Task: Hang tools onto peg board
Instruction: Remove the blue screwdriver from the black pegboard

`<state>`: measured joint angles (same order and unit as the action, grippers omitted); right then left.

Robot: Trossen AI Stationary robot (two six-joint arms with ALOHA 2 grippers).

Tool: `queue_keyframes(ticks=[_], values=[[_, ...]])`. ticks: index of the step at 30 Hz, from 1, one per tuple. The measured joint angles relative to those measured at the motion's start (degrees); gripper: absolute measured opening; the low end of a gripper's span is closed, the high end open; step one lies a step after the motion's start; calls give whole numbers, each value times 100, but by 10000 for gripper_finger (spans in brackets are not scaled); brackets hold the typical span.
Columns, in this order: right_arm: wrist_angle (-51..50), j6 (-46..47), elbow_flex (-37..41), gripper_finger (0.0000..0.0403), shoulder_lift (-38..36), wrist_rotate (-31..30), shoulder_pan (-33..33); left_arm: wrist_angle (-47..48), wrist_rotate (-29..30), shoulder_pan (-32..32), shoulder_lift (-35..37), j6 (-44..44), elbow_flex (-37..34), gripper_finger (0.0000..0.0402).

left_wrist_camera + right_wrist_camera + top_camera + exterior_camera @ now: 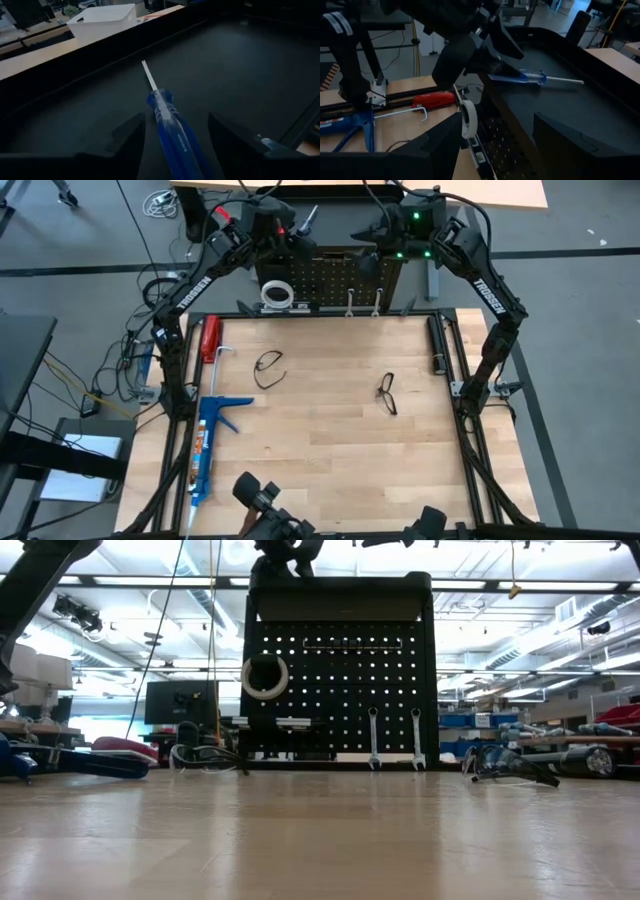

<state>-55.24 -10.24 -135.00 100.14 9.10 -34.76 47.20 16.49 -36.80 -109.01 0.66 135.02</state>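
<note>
On the peg board's top shelf, the left gripper stood open astride the stiff, slick-handled screwdriver, gripping nothing

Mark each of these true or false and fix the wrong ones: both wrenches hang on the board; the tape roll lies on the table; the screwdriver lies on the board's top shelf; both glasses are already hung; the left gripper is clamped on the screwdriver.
1. Both wrenches hang on the peg board. True.
2. The tape roll lies on the table. False: it hangs on the board's upper left part.
3. The screwdriver lies on the tray on top of the board. True.
4. Both safety glasses are hung. False: both glasses lie on the table.
5. The left gripper is clamped on the screwdriver. False: its fingers stand apart on either side of the handle.
</note>
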Motion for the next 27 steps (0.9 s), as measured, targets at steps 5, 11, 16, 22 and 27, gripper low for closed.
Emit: queue_keyframes(ticks=[5, 11, 16, 22, 27], values=[[-9, 20, 0, 246, 0, 7, 11, 98, -19, -37, 11, -32, 4, 213], [-7, 108, 0, 246, 0, 23, 83, 244, -305, -115, 17, -30, 9, 171], [34, 147, 2, 246, 0, 142, 101, 387, -379, -114, 20, -34, 9, 99], [76, 259, 2, 246, 2, 148, 101, 372, -508, -114, 11, -91, 4, 9], [76, 290, 2, 246, 2, 151, 101, 159, -401, -114, 0, -268, -2, 3]])
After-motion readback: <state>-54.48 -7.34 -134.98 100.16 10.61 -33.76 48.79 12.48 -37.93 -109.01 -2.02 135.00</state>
